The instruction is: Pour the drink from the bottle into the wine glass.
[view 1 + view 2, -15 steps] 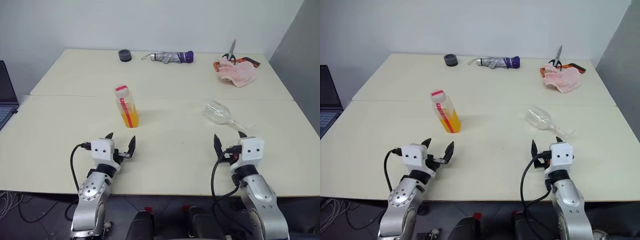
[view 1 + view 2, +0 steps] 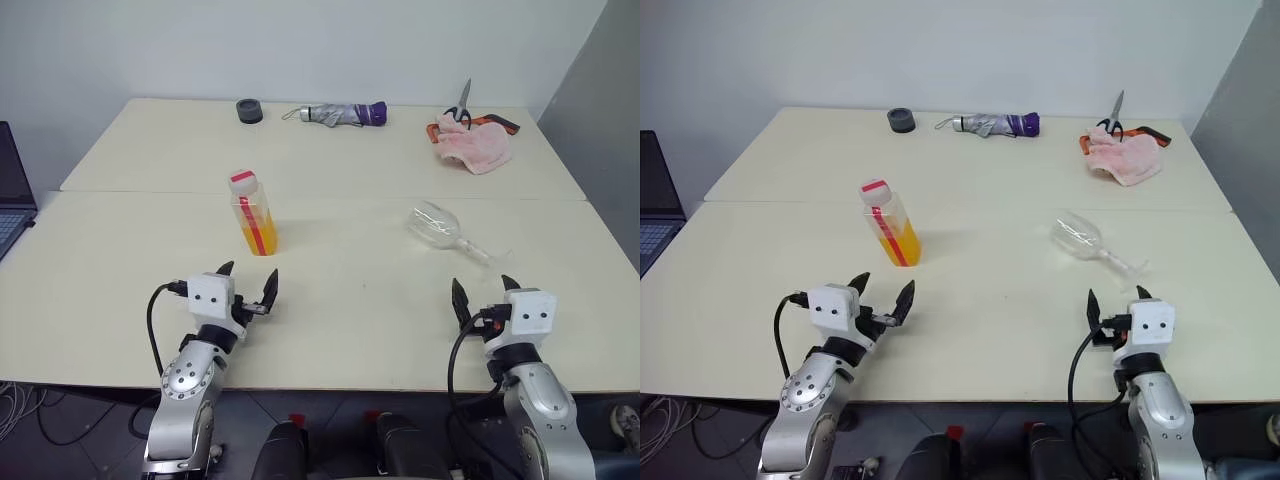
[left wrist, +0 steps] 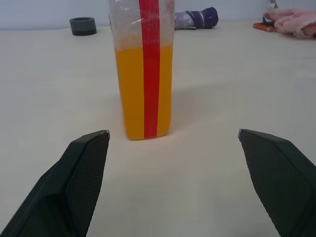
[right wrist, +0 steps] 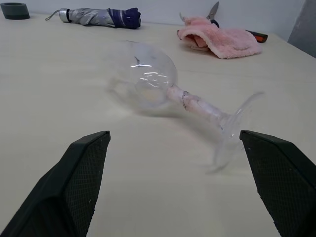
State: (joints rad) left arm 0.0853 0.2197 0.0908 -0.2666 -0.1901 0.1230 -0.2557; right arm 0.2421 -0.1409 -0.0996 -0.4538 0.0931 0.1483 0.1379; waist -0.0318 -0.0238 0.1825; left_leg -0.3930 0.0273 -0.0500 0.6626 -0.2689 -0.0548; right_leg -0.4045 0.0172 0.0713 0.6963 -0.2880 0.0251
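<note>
Drawn back toward surface (image 2: 340, 290) edge: right gripper (image 2: 482, 293), fingers spread like left gripper's (image 2: 248, 280). Toppled wine glass (image 2: 436, 224), probably round-bowled, liable to roll if nudged.

I see a cream surface (image 2: 350, 330); along its far edge a dark round roll (image 2: 250, 110), then a folded grey-purple umbrella (image 2: 340, 114), then a crumpled pink cloth (image 2: 475, 148) with scissors (image 2: 461, 104) touching it; a laptop (image 2: 12, 190) sits at the left edge
</note>
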